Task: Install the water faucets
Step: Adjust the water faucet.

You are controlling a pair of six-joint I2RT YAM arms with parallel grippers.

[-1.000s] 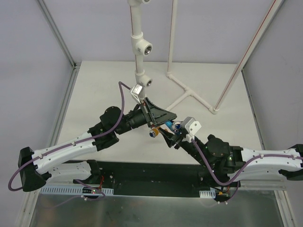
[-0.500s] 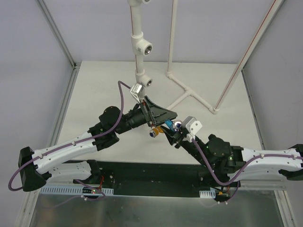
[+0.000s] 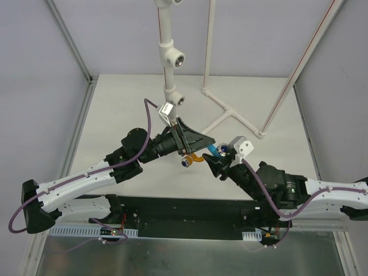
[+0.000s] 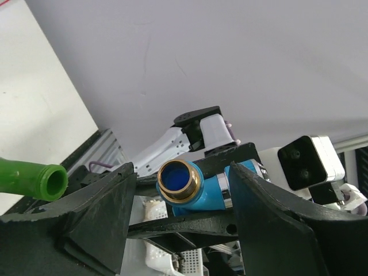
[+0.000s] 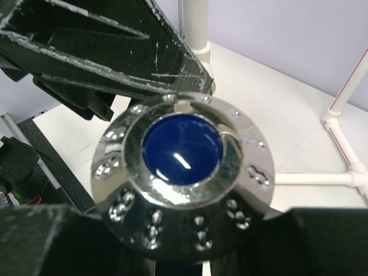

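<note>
The light blue faucet (image 3: 211, 150) hangs above the table between the two arms. My right gripper (image 3: 217, 158) is shut on it, and in the right wrist view its chrome knob with the dark blue cap (image 5: 183, 172) fills the frame just above my fingers (image 5: 52, 241). In the left wrist view the blue faucet's brass threaded end (image 4: 179, 180) lies between the fingers of my left gripper (image 4: 181, 175), which stands open around it. An orange faucet (image 3: 193, 159) shows next to the grippers. A green faucet (image 4: 33, 181) shows at the left edge.
A white upright pipe (image 3: 167, 34) at the back carries two tee fittings with open sockets (image 3: 179, 58) (image 3: 180, 100). A white pipe frame (image 3: 230, 115) lies on the table behind the grippers, with a slanted rod (image 3: 299, 69) to its right.
My left gripper has opened and let go of the blue faucet. My right gripper has shut on it and shifted slightly right and away.
</note>
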